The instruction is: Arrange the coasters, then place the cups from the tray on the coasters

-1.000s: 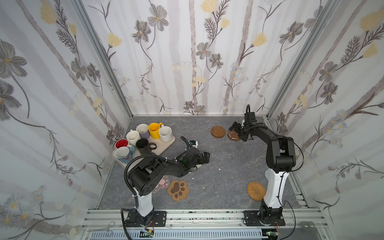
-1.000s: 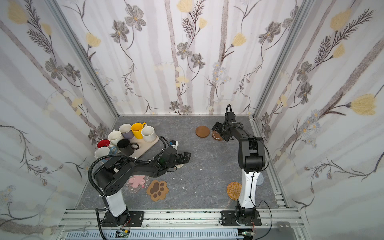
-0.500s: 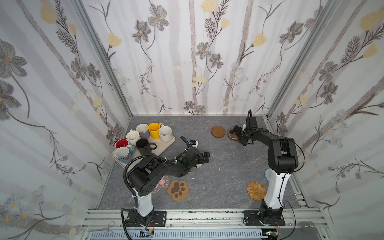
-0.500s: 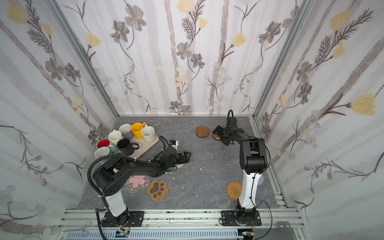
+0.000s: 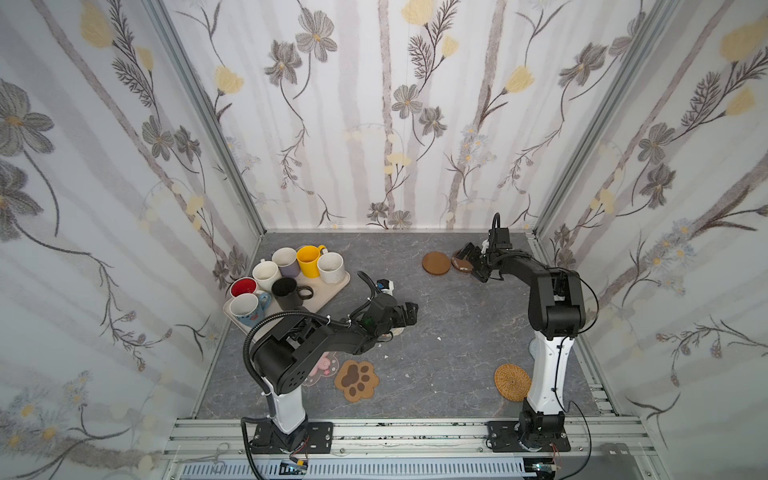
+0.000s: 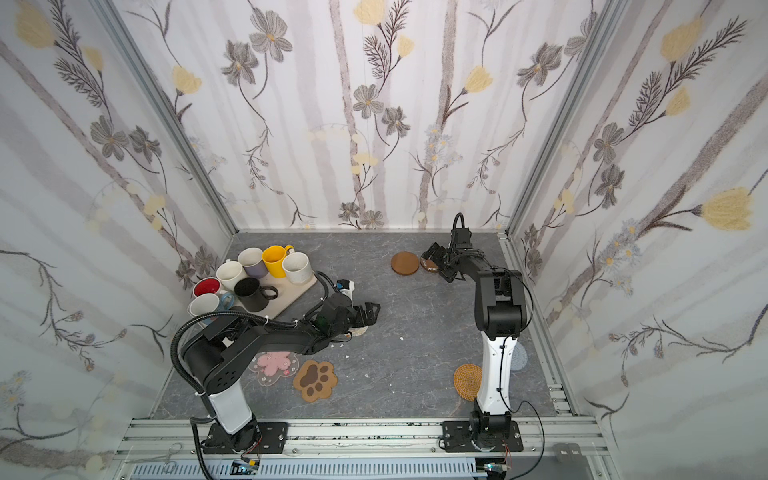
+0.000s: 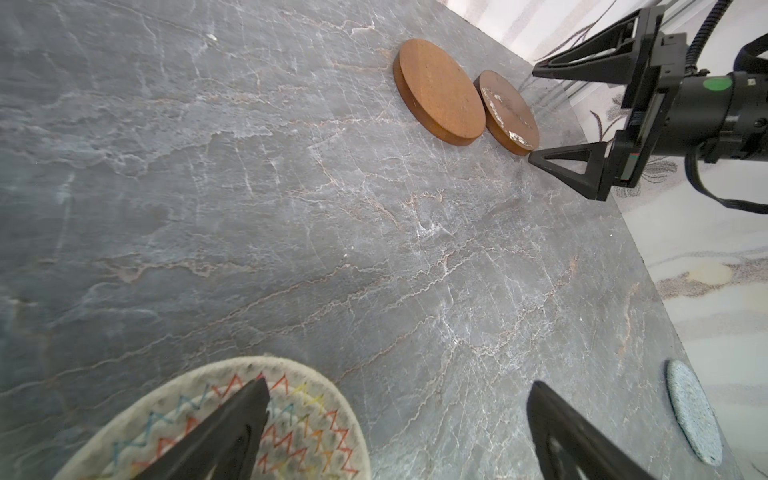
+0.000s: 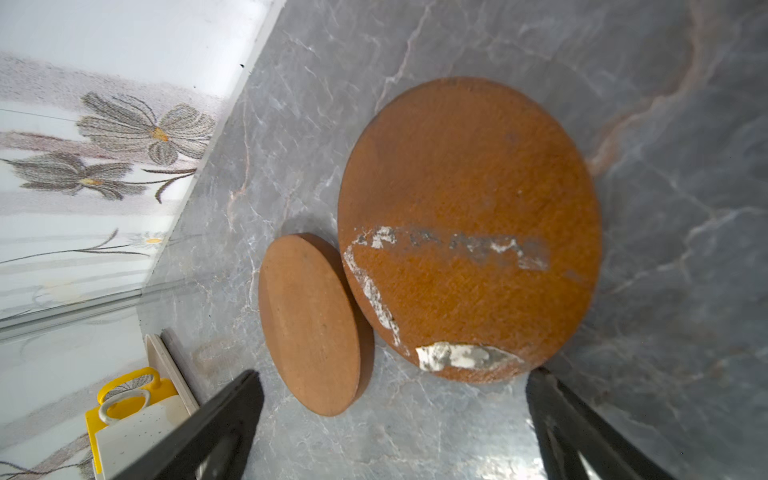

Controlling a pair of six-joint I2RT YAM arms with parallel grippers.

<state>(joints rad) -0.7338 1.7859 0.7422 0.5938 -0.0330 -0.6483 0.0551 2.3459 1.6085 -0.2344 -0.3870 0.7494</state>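
Observation:
Several cups, among them a yellow cup (image 5: pixel 308 259) and a black cup (image 5: pixel 286 293), stand on the beige tray (image 5: pixel 332 289) at the back left. Two brown wooden coasters lie side by side at the back: a plain one (image 5: pixel 436 263) and a scuffed one (image 8: pixel 469 224). My right gripper (image 8: pixel 395 374) stands open at the scuffed disc's near edge, holding nothing. My left gripper (image 7: pixel 399 386) hangs open mid-table, one finger over the pale woven coaster (image 7: pixel 307 419). Paw coaster (image 5: pixel 356 380), pink-flower coaster (image 6: pixel 274 365), rattan coaster (image 5: pixel 512 382) and grey coaster (image 6: pixel 518 356) lie near the front.
Flowered walls close in the grey stone table on three sides. The right wall runs close behind the right arm (image 5: pixel 555 299). A metal rail (image 5: pixel 374 432) carries both arm bases along the front edge. Small white crumbs dot the table's middle.
The right arm has shifted slightly, its open gripper staying by the scuffed disc. The left arm has moved slightly.

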